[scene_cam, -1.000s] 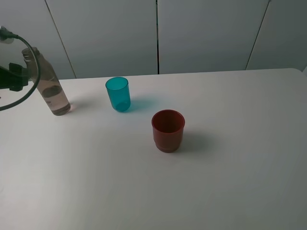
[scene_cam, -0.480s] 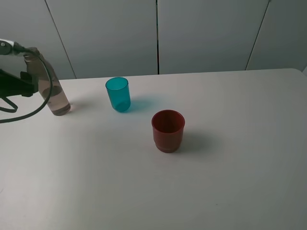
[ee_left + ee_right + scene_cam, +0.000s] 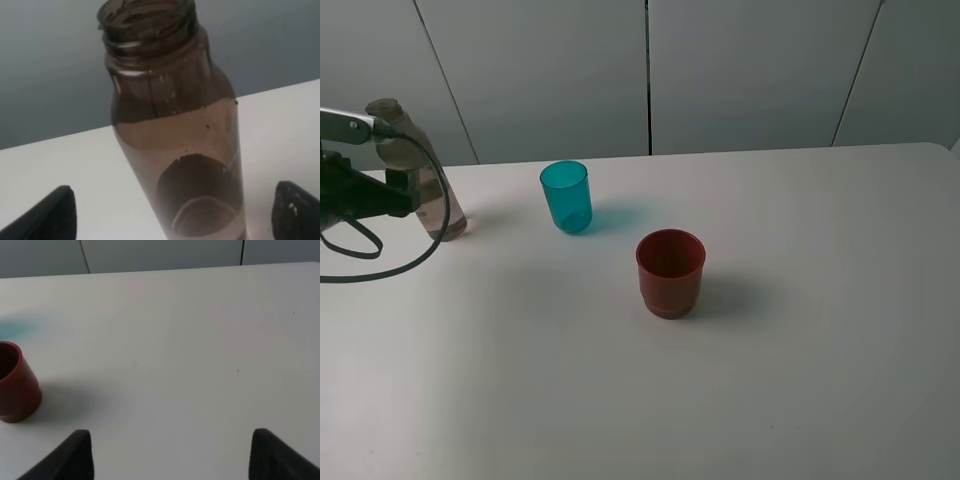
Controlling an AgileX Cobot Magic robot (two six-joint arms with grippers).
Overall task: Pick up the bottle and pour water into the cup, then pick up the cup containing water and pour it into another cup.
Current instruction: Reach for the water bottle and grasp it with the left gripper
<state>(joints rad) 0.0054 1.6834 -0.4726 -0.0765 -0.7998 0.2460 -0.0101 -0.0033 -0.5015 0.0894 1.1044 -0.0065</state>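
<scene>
Left jaws: spread wide, one black fingertip (image 3: 50, 215) on each side of the bottle (image 3: 175, 150), neither touching it as far as I can see.
Bottle: stands on the table (image 3: 800, 350) with its neck uncapped, clear liquid up to about its shoulder.
Left arm (image 3: 350, 195): reaches in level with the bottle's upper half, a black cable looping across it.
Teal cup (image 3: 566, 196): upright, near the bottle, towards the table's middle.
Red cup (image 3: 671, 272): upright, further from the bottle than the teal cup, apart from both.
Right jaws: spread apart above the table, well apart from the bottle, the red cup ahead of them, off to one side.
</scene>
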